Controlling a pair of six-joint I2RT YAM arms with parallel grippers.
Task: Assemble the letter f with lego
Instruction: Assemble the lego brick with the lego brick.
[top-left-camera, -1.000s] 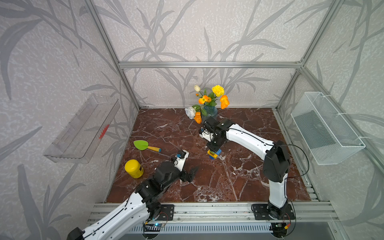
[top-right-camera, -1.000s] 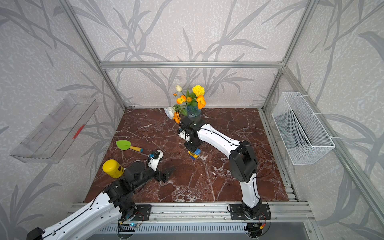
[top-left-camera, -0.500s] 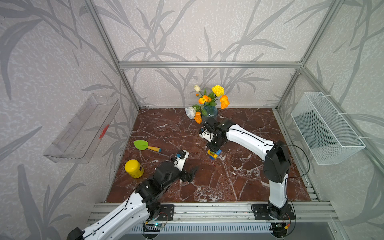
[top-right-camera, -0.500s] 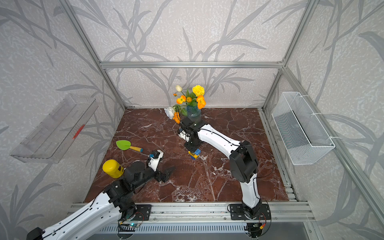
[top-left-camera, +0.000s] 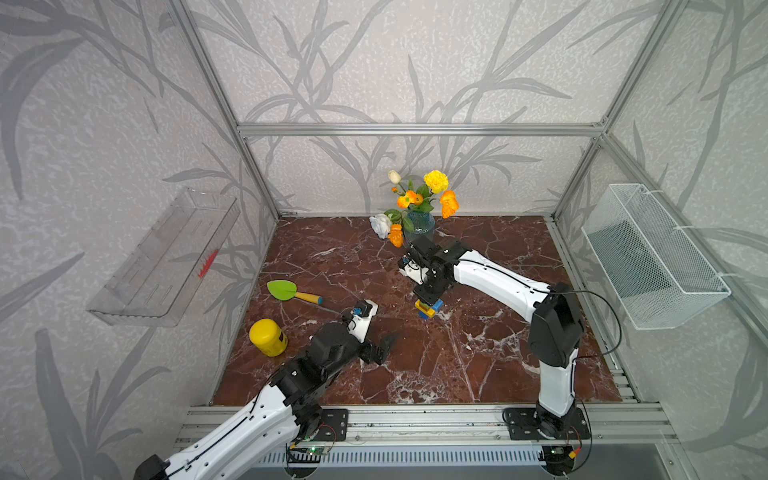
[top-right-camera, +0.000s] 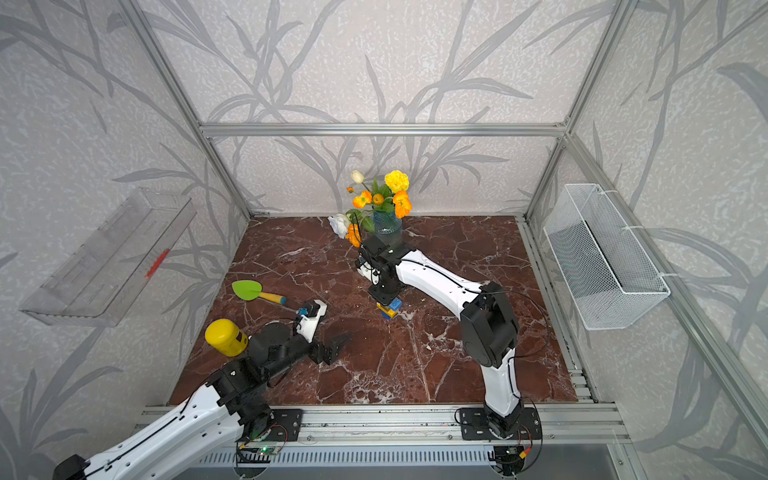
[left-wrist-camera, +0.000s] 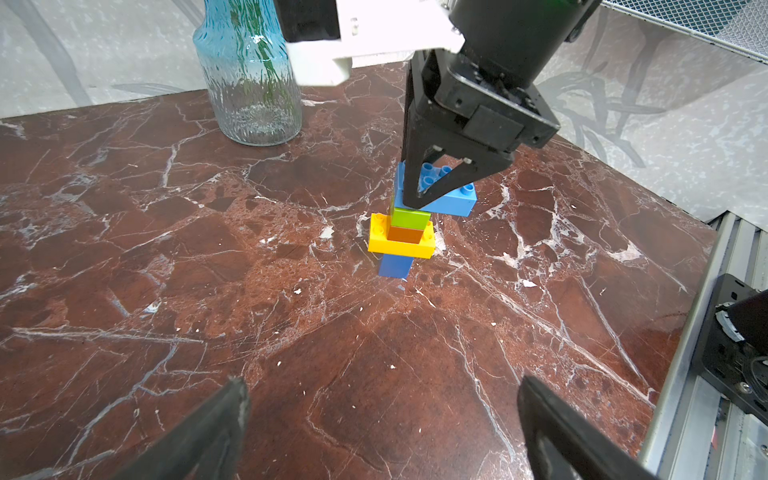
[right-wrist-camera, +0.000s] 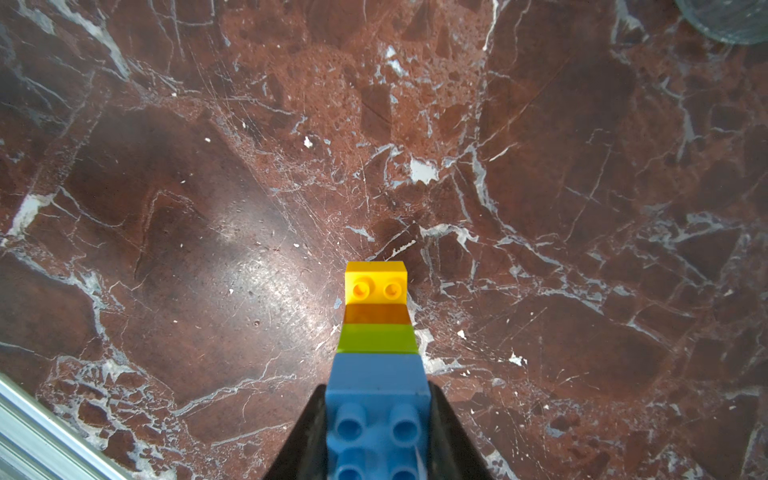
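The lego F (left-wrist-camera: 405, 224) stands upright near the middle of the marble tabletop (left-wrist-camera: 249, 311), in front of a glass vase (left-wrist-camera: 249, 83). It is built from a long blue brick (left-wrist-camera: 455, 201) on top, then a green brick (left-wrist-camera: 409, 217), an orange brick (left-wrist-camera: 405, 235), a long yellow brick (left-wrist-camera: 380, 239) and a short blue foot (left-wrist-camera: 395, 266) that looks to be down on the stone. The right fingers (left-wrist-camera: 409, 183) grip the top blue brick from above, narrowed onto its sides. The left fingers (left-wrist-camera: 216, 428) hang wide and empty, well apart from the letter. A yellow jar (top-left-camera: 268, 337) and a green toy shovel (top-left-camera: 286, 289) lie off to one side. The danger is in the letting go. The letter balances on one small foot with longer bricks overhanging it, so a finger that drags as it opens, or an arm that rises at a slant, would likely tip it over. A push down on the overhanging end could lever the top brick off the green one, and a lift could pull the joints apart.
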